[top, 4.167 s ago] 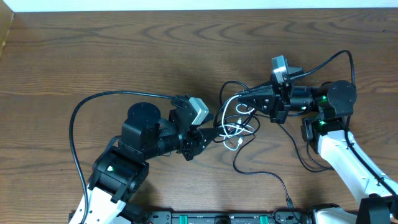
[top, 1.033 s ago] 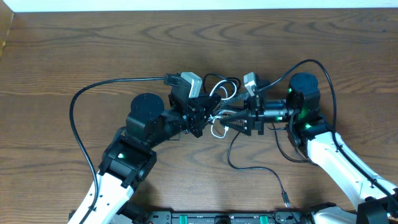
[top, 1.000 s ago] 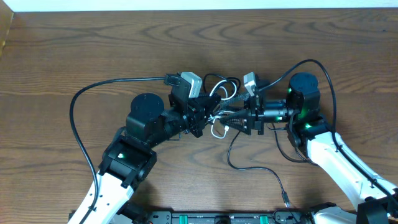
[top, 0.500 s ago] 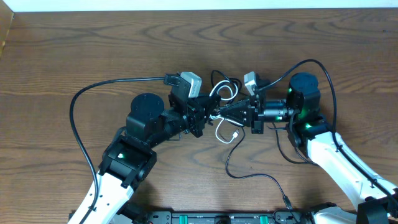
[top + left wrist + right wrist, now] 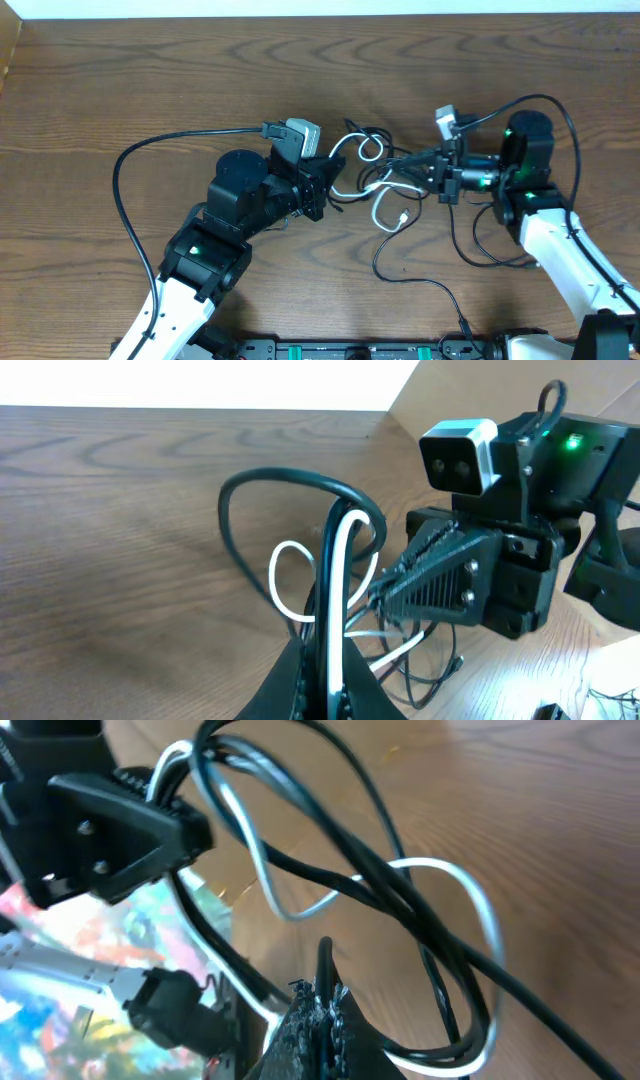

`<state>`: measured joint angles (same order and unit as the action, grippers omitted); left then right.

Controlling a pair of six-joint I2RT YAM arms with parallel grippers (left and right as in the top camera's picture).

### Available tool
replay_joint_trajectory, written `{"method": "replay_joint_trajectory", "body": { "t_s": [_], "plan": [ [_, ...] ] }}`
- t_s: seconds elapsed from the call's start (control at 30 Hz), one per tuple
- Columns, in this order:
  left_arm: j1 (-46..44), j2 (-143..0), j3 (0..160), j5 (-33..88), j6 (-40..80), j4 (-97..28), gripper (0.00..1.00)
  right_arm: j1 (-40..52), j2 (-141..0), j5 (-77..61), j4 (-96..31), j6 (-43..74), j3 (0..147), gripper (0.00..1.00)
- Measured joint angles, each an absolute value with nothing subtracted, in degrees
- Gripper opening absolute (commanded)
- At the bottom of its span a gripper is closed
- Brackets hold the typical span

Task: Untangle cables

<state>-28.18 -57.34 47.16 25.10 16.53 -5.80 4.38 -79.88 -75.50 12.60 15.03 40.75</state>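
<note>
A tangle of thin cables lies at the table's middle: a white cable (image 5: pixel 380 205) looped among black cables (image 5: pixel 375 140). My left gripper (image 5: pixel 328 188) is shut on the white cable (image 5: pixel 335 585) and a black cable (image 5: pixel 290 480) at the tangle's left side. My right gripper (image 5: pixel 418 168) is shut on a black cable (image 5: pixel 325 965) at the tangle's right side. The cables hang in loose loops between the two grippers. In the right wrist view the white cable (image 5: pixel 470 885) loops around black cables (image 5: pixel 350 780).
A long black cable (image 5: pixel 420 283) trails from the tangle toward the front edge, ending in a plug (image 5: pixel 464 324). A thick black arm wire (image 5: pixel 130 165) arcs at the left. The table's far edge (image 5: pixel 320 12) meets a white wall.
My right gripper has pulled to the right with its black cable, spreading the tangle out. The white cable's loose end has shifted right. My left gripper has stayed near its place.
</note>
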Motion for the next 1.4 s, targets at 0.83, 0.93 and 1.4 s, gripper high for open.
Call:
{"method": "replay_joint_trajectory", "body": {
  "t_s": [0.83, 0.93, 1.4],
  "plan": [
    [-28.18, -57.41, 47.16, 4.6, 16.53, -10.57, 0.08, -2.02, -79.88, -77.65, 1.3, 6.31, 40.8, 0.01],
    [-28.23, -57.41, 47.16, -0.03, 16.53, -10.66, 0.08, -1.15, -79.85, -78.19, -0.25, 4.6, 40.82, 0.01],
    [-28.23, -57.43, 47.16, -12.88, 16.51, -10.7, 0.08, -0.93, -79.85, -78.48, -4.32, 0.21, 40.82, 0.01]
  ]
}}
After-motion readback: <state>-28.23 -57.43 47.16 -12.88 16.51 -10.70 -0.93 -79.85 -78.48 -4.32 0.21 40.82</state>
